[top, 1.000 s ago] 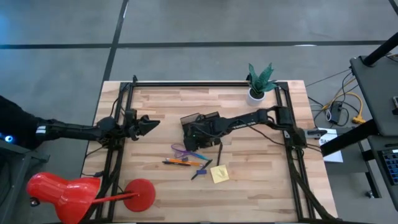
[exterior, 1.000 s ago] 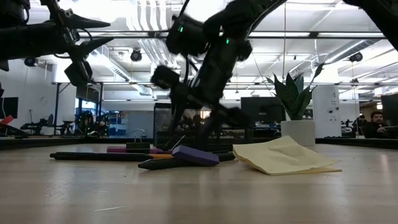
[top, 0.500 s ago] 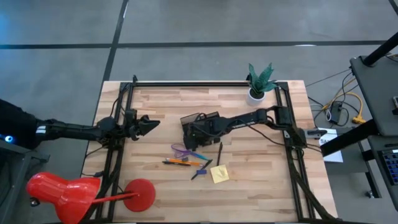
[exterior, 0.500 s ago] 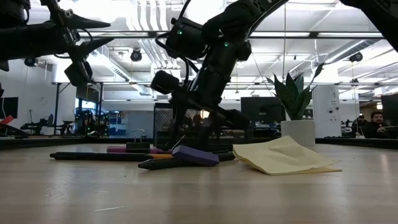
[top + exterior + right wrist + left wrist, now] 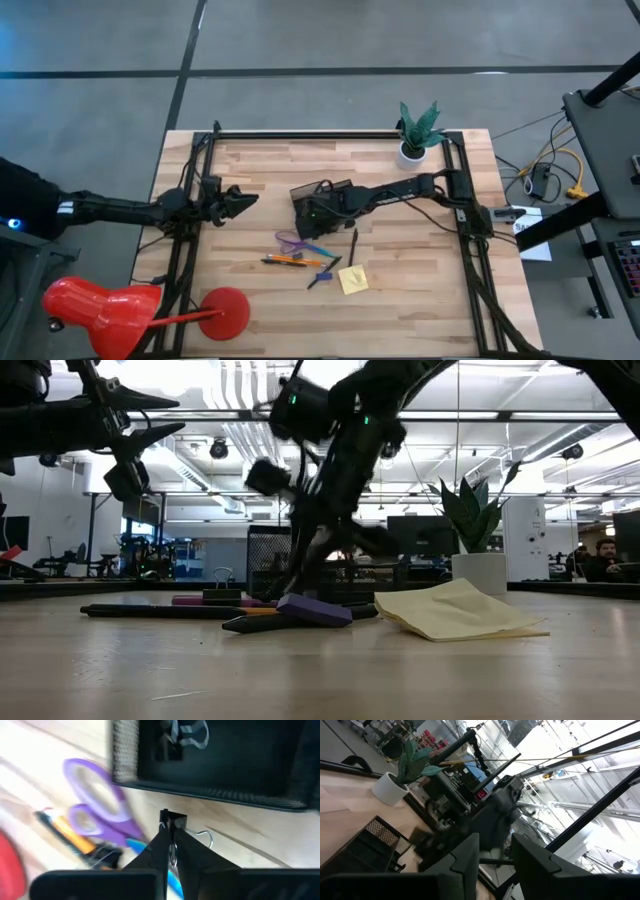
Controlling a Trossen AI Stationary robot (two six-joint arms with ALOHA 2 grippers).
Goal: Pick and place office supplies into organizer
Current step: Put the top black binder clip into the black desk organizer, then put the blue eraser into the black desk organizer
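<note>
My right gripper (image 5: 312,222) reaches in from the right, just on the near side of the black mesh organizer (image 5: 325,192), and is shut on a small black binder clip (image 5: 172,820). Another clip (image 5: 186,731) lies inside the organizer (image 5: 210,765). Purple-handled scissors (image 5: 292,241), an orange pencil (image 5: 285,260), a small blue-purple block (image 5: 320,250), a black pen (image 5: 353,245) and a yellow sticky-note pad (image 5: 352,280) lie flat on the table nearer the front. My left gripper (image 5: 245,198) hovers open at the left, holding nothing. My right gripper pinches the binder clip between its two fingertips (image 5: 162,840), slanting down from the table's right. The black body (image 5: 172,819) sticks out past the tips and a wire loop (image 5: 205,838) shows beside them. Whether the clip is clear of the table, I cannot tell.
A white pot with a green plant (image 5: 413,140) stands at the far right. A red lamp (image 5: 110,310) sits off the near left corner. Black frame rails (image 5: 470,240) run along the left, right and far sides.
My right gripper has shut on the binder clip beside the organizer and has risen slightly. The left arm has kept still.
</note>
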